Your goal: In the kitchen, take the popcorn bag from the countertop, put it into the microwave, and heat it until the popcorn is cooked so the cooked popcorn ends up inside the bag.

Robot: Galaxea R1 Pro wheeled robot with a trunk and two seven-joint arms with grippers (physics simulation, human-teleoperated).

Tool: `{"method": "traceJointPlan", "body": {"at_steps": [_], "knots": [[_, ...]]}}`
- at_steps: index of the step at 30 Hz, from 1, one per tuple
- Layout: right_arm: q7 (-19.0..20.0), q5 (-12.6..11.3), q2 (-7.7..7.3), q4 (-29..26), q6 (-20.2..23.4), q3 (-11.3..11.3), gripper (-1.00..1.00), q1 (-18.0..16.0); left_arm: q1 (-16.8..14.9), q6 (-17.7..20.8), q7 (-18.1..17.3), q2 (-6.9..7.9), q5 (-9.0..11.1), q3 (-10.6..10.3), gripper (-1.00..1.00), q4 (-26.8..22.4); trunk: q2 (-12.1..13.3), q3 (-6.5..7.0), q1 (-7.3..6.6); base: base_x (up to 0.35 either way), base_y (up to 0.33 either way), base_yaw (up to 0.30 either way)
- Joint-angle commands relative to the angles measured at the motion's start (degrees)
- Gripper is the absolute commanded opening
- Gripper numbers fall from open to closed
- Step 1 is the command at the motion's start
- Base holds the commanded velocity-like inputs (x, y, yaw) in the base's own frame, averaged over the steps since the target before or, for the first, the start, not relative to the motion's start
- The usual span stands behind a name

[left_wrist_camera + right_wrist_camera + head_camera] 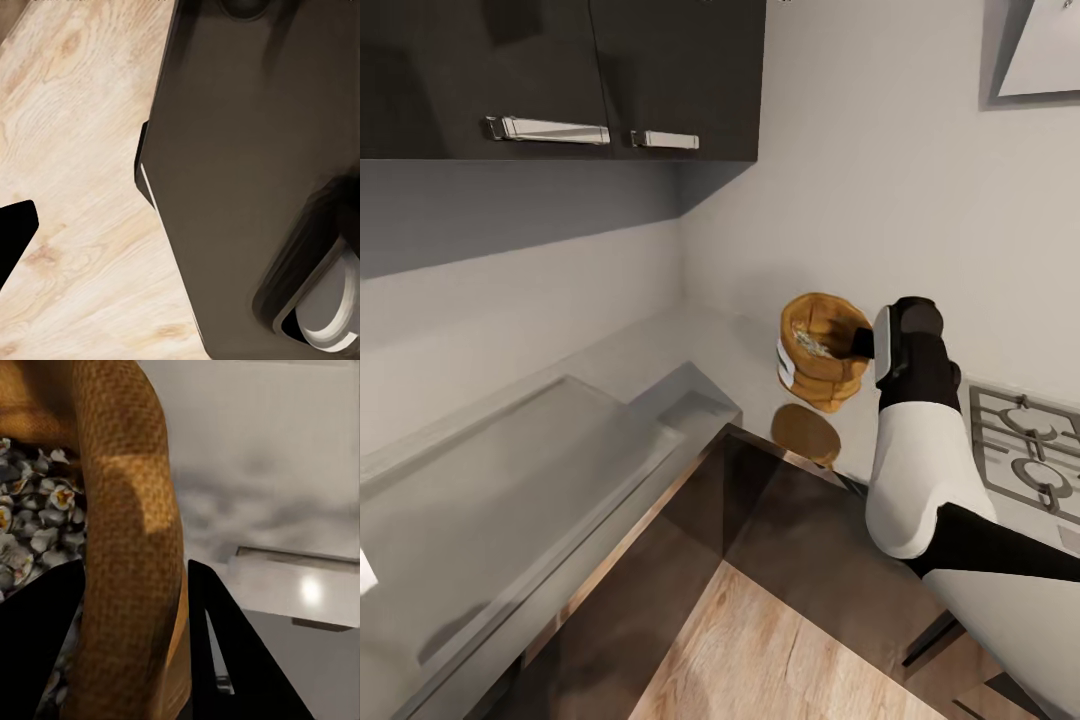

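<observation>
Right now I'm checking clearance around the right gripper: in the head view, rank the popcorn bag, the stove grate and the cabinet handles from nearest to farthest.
From the right gripper:
1. popcorn bag, its rim pinched between the fingers, lifted above the countertop.
2. stove grate, low on its right.
3. cabinet handles, high up on the far left.

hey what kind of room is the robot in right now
Most likely a home kitchen: dark wall cabinets with metal handles hang over a long grey countertop, and a gas hob grate sits at the right. The right gripper holds a popcorn bag above the counter.
</observation>
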Motion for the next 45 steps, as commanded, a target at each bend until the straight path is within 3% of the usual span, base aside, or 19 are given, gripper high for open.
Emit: {"method": "traceJointPlan", "body": {"at_steps": [1,7,11,13,31,39,45], "knots": [[-0.1,-0.1,0.05,-0.1,0.1,-0.1,-1.00,-0.1,0.0,-0.2,0.1,-0.02,0.3,-0.1,1.00,0.0,0.0,-0.06,0.00,0.000,0.000,0.000],[0.0,0.0,0.05,-0.2,0.1,0.1,-1.00,-0.1,0.0,-0.4,0.2,-0.29,0.3,0.0,1.00,0.0,0.0,-0.06,0.00,-0.138,0.000,0.000],[0.0,0.0,0.05,-0.2,0.1,4.8,-1.00,-0.1,0.0,-0.5,0.2,-0.37,0.3,0.0,1.00,0.0,0.0,-0.06,0.00,-0.334,0.000,0.000],[0.0,-0.1,0.05,0.0,0.1,5.8,-1.00,-0.1,0.0,-0.5,0.2,-0.37,0.3,0.0,1.00,0.0,0.0,-0.06,0.00,-0.343,0.000,0.000],[-0.1,-0.2,0.05,0.7,0.1,5.7,-1.00,-0.1,0.0,-0.5,0.2,-0.37,0.3,0.1,1.00,0.0,0.0,-0.06,0.00,-0.344,0.000,0.000],[0.0,-0.2,0.05,4.4,0.1,5.5,-1.00,0.0,0.0,-0.5,0.2,-0.37,0.3,0.0,1.00,0.0,0.0,-0.06,0.00,-0.344,0.000,0.000],[0.0,-0.1,0.05,4.6,0.1,5.5,-1.00,5.9,0.0,-0.5,0.2,-0.35,0.3,0.0,1.00,0.0,0.0,-0.06,0.00,-0.344,0.000,0.000]]}}
